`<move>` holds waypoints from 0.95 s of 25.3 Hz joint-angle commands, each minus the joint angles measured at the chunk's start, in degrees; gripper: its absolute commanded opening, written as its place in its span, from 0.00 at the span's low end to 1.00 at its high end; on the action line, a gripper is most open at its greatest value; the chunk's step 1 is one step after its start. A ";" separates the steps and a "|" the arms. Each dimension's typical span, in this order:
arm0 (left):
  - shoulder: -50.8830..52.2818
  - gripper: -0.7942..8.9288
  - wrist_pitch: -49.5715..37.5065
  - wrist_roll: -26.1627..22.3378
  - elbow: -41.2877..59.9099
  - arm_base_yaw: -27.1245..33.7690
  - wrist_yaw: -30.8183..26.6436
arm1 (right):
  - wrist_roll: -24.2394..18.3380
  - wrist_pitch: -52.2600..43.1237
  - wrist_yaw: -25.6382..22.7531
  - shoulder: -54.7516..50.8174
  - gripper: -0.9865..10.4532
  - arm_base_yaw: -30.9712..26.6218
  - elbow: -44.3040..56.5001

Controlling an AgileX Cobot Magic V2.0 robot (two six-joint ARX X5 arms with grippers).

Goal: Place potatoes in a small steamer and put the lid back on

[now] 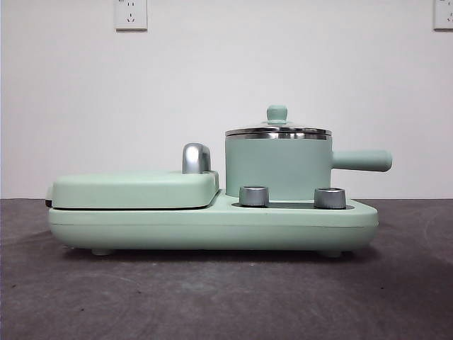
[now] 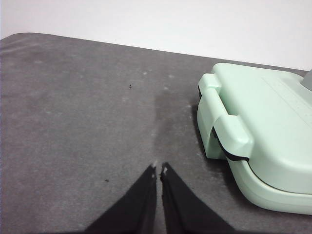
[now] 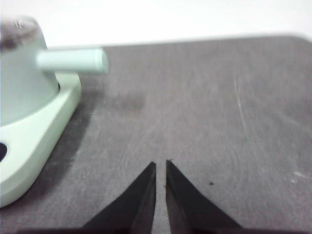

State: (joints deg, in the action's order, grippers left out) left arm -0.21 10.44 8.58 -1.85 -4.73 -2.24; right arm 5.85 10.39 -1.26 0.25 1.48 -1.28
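Mint-green steamer (image 1: 277, 168) — grey table (image 1: 212, 297)

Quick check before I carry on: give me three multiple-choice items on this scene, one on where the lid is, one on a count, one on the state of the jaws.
1. Where is the lid?
A. On the small steamer
B. Flat on the table
C. On the griddle cover

2. How many steel dials does the base show in the front view?
A. One
B. Two
C. Four

3. How do the left gripper and the right gripper stand?
A. Both clamp the lid
B. One holds a potato
C. Both empty, jaws nearly together

Answers: 1 A, its steel rim rests on the pot's rim. 2 B, two stand before the pot. 3 C, each wrist view shows only bare table at the tips.
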 commanded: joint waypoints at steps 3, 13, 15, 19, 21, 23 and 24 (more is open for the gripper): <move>0.04 0.10 0.26 -0.15 1.11 -0.04 -0.35 | -1.40 -0.55 -0.28 -0.04 0.11 0.04 0.63; 0.04 0.10 0.26 -0.15 1.11 -0.04 -0.37 | -1.38 -0.70 -0.28 -0.04 0.11 0.15 0.63; 0.04 0.10 0.26 -0.15 1.11 -0.04 -0.35 | -1.40 -1.05 -0.31 -0.04 0.11 0.15 0.63; 0.04 0.10 0.26 -0.15 1.11 -0.04 -0.37 | -1.38 -1.38 -0.28 -0.04 0.11 0.15 0.61; 0.04 0.10 0.26 -0.15 1.11 -0.04 -0.35 | -1.40 -1.40 -0.28 -0.04 0.11 0.15 0.61; 0.04 0.10 0.26 -0.15 1.11 -0.04 -0.37 | -1.40 -1.40 -0.28 -0.04 0.11 0.15 0.61; 0.04 0.10 0.26 -0.15 1.11 -0.04 -0.37 | -1.40 -1.40 -0.28 -0.04 0.11 0.15 0.61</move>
State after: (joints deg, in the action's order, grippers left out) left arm -0.21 10.44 8.60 -1.85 -4.73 -2.24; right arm 4.73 9.61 -1.34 0.25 1.50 -1.04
